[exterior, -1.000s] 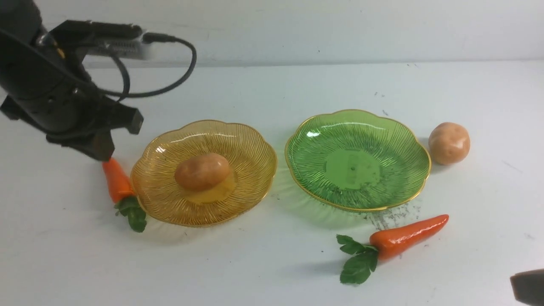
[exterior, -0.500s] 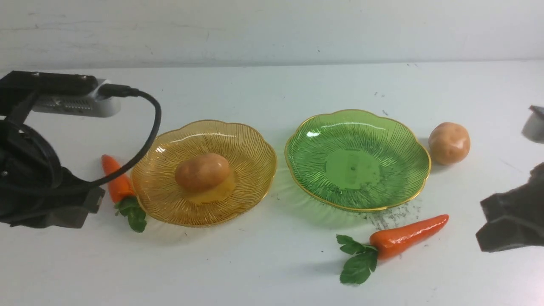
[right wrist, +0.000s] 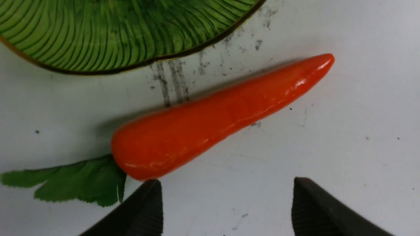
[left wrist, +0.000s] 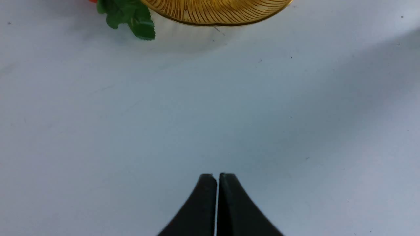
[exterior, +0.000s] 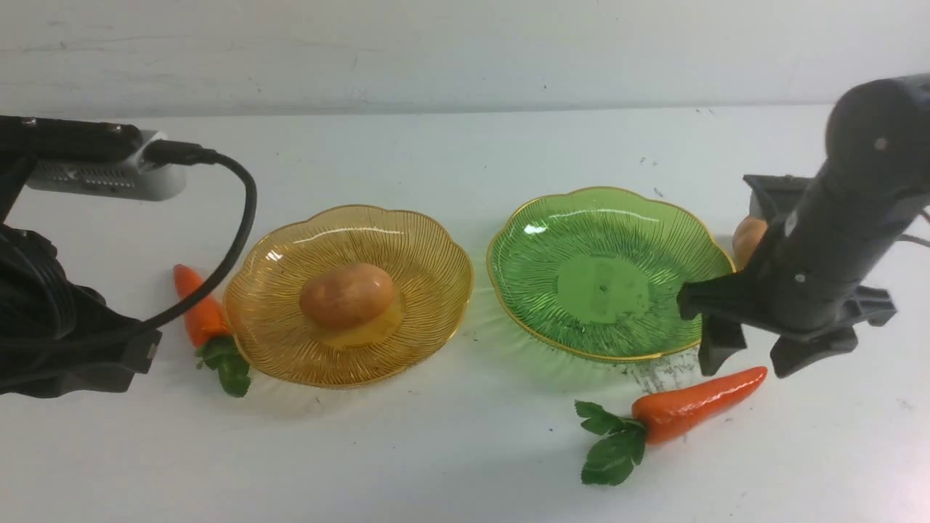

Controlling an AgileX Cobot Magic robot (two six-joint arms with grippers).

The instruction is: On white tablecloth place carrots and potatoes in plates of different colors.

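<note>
front view: the right gripper [exterior: 755, 367], jaws wide, hovers over a carrot [exterior: 697, 405] beside the green plate [exterior: 610, 272], seemingly approaching a pick.
left wrist view: the left gripper [left wrist: 217, 178] is closed and empty.
right wrist view: the likely next move is to descend astride the carrot, then squeeze.

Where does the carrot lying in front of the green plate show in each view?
Front view: lower right, carrot lying on the cloth before the green plate.
Left wrist view: not in it; the leaves there are the other carrot's.
Right wrist view: centre, slanted across the picture.
Shared landmark: the grey scuff marks by the green plate's rim.
</note>
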